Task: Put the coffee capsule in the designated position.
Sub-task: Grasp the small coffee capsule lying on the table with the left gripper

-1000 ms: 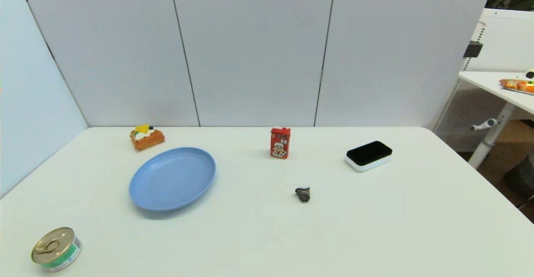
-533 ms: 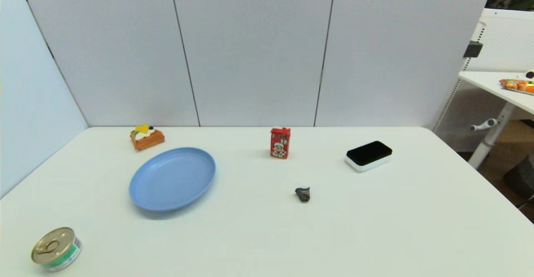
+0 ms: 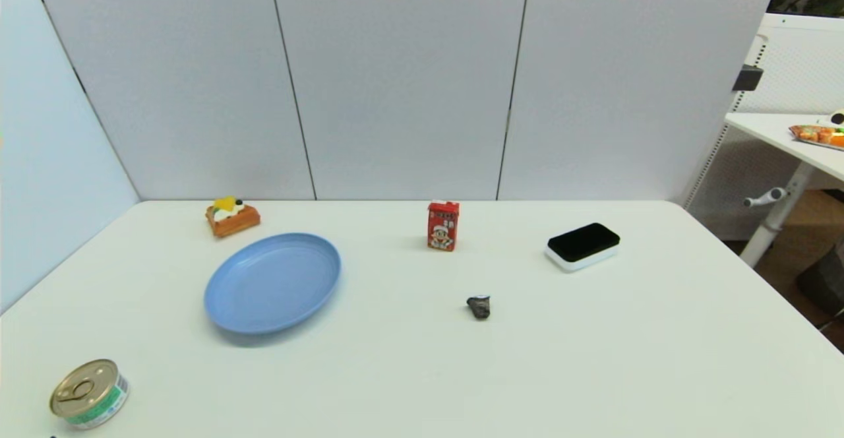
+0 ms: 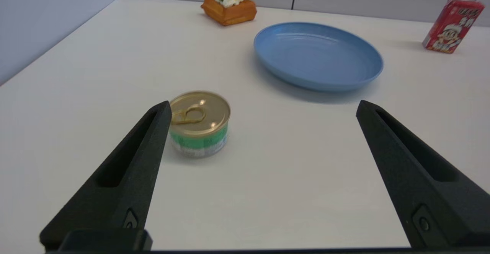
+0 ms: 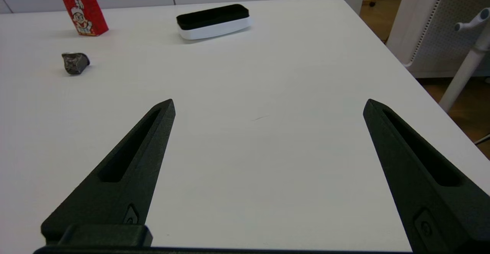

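Both hands hanging spread wide, gripping nothing. Tiny dark grey tapered coffee capsule (image 3: pixel 479 307) lying at 5 o'clock from red carton (image 3: pixel 442 225); probably risking rolling or squirting away during pinching.

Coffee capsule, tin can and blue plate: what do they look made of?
Coffee capsule: probably thin metal, dark grey, with a pale silvery end and faceted sides. Tin can: metal, with a shiny gold pull-ring lid and green paper label. Blue plate: likely plastic, smooth, evenly coloured, with a soft sheen.
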